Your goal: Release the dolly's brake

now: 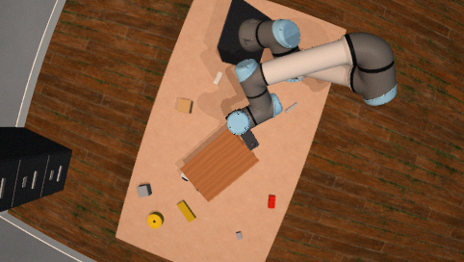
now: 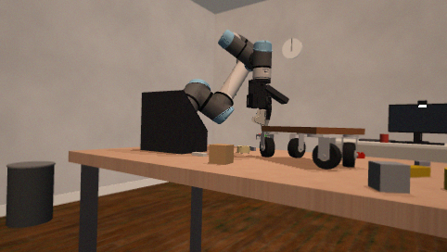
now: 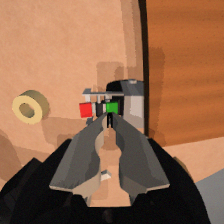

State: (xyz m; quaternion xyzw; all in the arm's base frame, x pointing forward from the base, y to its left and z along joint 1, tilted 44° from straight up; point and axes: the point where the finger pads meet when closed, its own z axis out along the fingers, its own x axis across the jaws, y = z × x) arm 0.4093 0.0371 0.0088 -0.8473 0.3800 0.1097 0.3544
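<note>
The dolly (image 1: 219, 164) is a wooden-topped platform on black casters, standing on the table; it also shows in the side view (image 2: 315, 131). In the wrist view its caster (image 3: 129, 102) pokes out from under the deck edge, with a brake pedal that has a red end (image 3: 85, 109) on the left and a green end (image 3: 111, 107) on the right. My gripper (image 3: 109, 113) is shut and empty, its fingertips pointing at the green end from just above. In the side view the gripper (image 2: 261, 118) hangs at the dolly's left corner, just above deck level.
A tan tape ring (image 3: 30, 106) lies left of the caster. On the table are a tan cube (image 1: 184, 105), a grey cube (image 1: 144, 190), a yellow spool (image 1: 155, 220), a yellow block (image 1: 186, 210), a red block (image 1: 271, 201) and a black box (image 2: 172, 121) behind the arm.
</note>
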